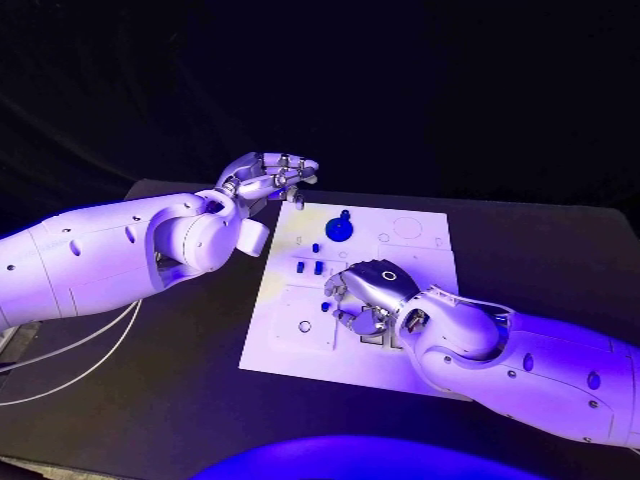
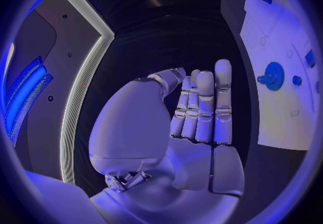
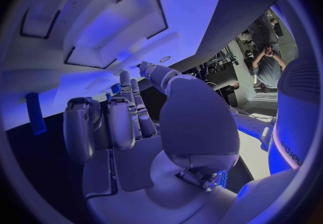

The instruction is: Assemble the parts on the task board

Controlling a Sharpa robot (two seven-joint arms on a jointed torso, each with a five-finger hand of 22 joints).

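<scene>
Task board [image 1: 407, 235] lies flat mid-table [image 1: 190, 400], long axis running away from the robot, slightly skewed; blue gear [image 1: 340, 229] lies flat on its far half with a short stub pointing to the far edge; small blue parts [image 1: 309, 267] lie just nearer, mid-board; left hand [image 1: 267, 178] is raised beside the board's far-left corner, fingers straight, close together, nothing in them in the left wrist view [image 2: 202, 106]; right hand [image 1: 366, 296] is palm-down over the board's near half, fingers curled above the plate, cannot tell if they hold a part; no readable writing on the board.
</scene>
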